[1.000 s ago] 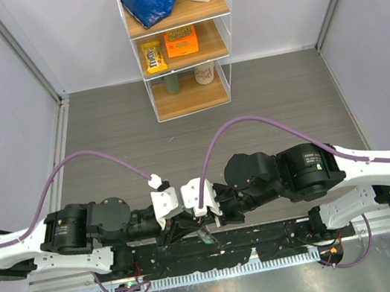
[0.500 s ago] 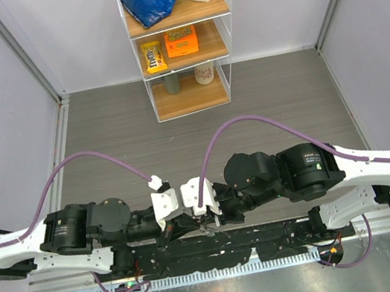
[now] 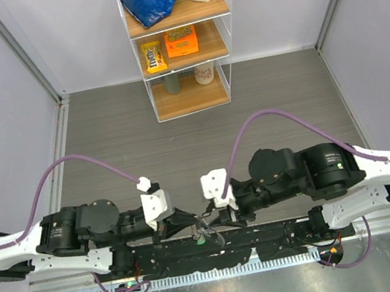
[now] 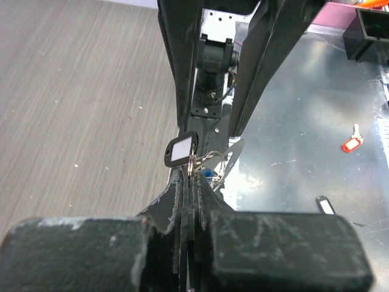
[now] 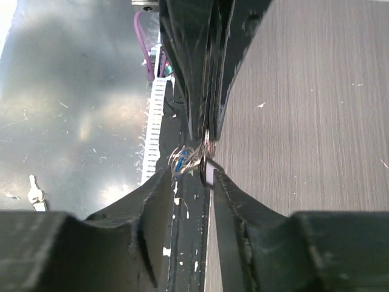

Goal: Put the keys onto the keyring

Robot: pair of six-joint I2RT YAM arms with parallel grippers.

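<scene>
Even, bright overhead light fills the top view, shadows soft beneath the arms [image 3: 83,237]; glare washes the metal sheet [image 5: 73,91] in both wrist views, where the near fingers [image 4: 273,249] blur

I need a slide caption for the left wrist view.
Shut left end effector pinching a silver ring with black tag.
</scene>
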